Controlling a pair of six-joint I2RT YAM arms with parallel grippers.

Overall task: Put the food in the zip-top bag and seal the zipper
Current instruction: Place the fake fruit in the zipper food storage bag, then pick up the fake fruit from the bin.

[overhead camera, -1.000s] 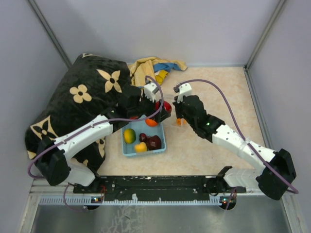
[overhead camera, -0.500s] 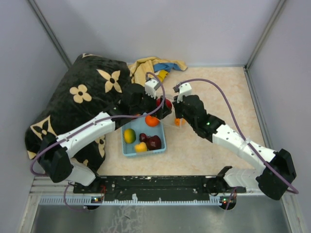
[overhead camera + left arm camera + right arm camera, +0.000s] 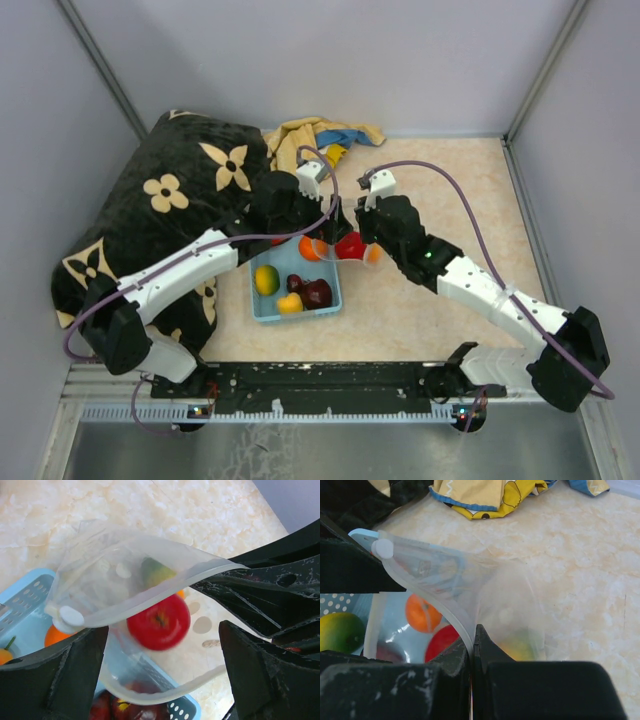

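Note:
The clear zip-top bag (image 3: pixel 95 580) hangs open over the blue basket's right end. My right gripper (image 3: pixel 472 630) is shut on its whitish zipper strip (image 3: pixel 432 597) and holds the mouth up. My left gripper (image 3: pixel 162 630) is wide open above the mouth, and a blurred red apple (image 3: pixel 158 622) is falling below its fingers, inside the mouth. In the top view the apple (image 3: pixel 349 245) is between my left gripper (image 3: pixel 328 222) and my right gripper (image 3: pixel 362 232). A yellow-green fruit (image 3: pixel 155 572) lies deep in the bag. An orange fruit (image 3: pixel 312 248), a yellow-green one (image 3: pixel 266 279), a yellow one (image 3: pixel 290 303) and maroon ones (image 3: pixel 316 292) are in the basket.
The light-blue basket (image 3: pixel 333 300) stands at the table's middle, near the front. A black cushion with tan flowers (image 3: pixel 190 190) fills the left side. A crumpled yellow and blue cloth (image 3: pixel 320 135) lies at the back. Grey walls close in the table.
My left gripper held the red apple over the bag; its fingers have opened and the apple has dropped toward the bag's mouth. The right arm has barely moved.

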